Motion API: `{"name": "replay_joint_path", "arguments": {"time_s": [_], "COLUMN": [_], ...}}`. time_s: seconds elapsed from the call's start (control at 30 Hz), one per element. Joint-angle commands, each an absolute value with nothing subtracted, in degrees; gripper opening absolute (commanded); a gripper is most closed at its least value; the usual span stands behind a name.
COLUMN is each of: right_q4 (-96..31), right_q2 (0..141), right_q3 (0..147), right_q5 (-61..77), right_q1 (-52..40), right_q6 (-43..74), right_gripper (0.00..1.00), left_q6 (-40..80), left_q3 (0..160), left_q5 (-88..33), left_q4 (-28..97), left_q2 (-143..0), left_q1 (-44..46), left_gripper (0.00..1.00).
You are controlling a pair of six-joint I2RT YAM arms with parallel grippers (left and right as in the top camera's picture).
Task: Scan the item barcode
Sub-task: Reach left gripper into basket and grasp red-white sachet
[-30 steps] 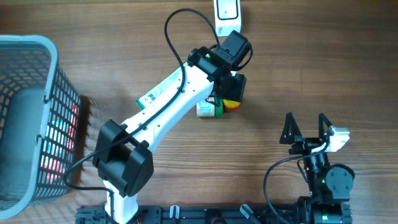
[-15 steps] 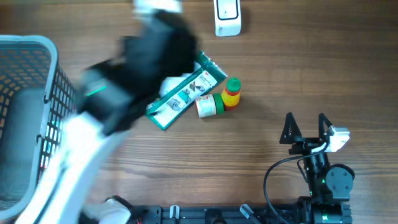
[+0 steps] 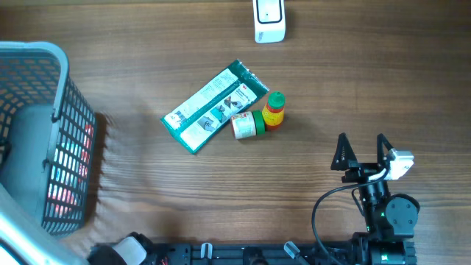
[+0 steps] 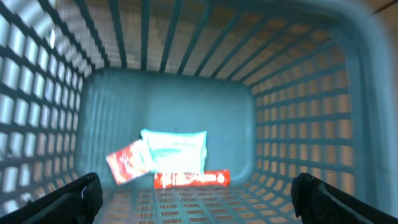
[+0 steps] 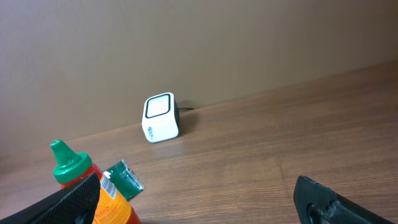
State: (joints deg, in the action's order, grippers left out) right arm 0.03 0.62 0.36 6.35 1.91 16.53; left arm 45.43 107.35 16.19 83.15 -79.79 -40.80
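Observation:
The white barcode scanner [image 3: 268, 20] stands at the table's far edge, also seen in the right wrist view [image 5: 161, 117]. A green packet [image 3: 213, 107], a small white-and-green jar [image 3: 246, 125] and an orange bottle with a green cap [image 3: 274, 110] lie together mid-table. My right gripper [image 3: 362, 151] rests open near the front right, empty, facing the bottle [image 5: 78, 180] and the packet's corner [image 5: 122, 177]. My left gripper [image 4: 199, 205] hangs open and empty above the inside of the blue basket [image 4: 298, 112]. On the basket's floor lie a pale packet [image 4: 174, 149], a red packet [image 4: 127, 167] and a red bar [image 4: 191, 179].
The blue mesh basket [image 3: 62, 81] fills the table's left edge. A strip of the left arm [image 3: 11, 235] shows at the bottom left corner. Bare wood lies between the three items and the right gripper.
The left arm swung from the items below the scanner across to the left, over the basket, and its jaws opened wide. The right arm has not moved.

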Motion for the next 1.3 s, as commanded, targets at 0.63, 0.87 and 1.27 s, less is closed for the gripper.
{"name": "replay_joint_path", "arguments": {"time_s": [0.63,0.87,1.27], "right_q4": [0.34,0.34,0.34], "right_q2": [0.21,0.21,0.21], "right_q3": [0.3,0.3,0.3], "right_q5": [6.35,6.35,6.35], "right_q1": [1.78,1.78,1.78], "right_q6": [15.86,15.86,15.9], "right_gripper": [1.0,1.0,1.0], "left_q6": [56.21,56.18,55.77], "left_q3": [69.73,79.55,101.73], "left_q5": [8.36,8.36,-2.59], "left_q4": [65.71,75.68,82.48], "left_q2": [-105.75,-100.14,-70.24], "left_q1": [-46.15,-47.83,-39.35], "left_gripper": [0.64,0.04,0.04]}}
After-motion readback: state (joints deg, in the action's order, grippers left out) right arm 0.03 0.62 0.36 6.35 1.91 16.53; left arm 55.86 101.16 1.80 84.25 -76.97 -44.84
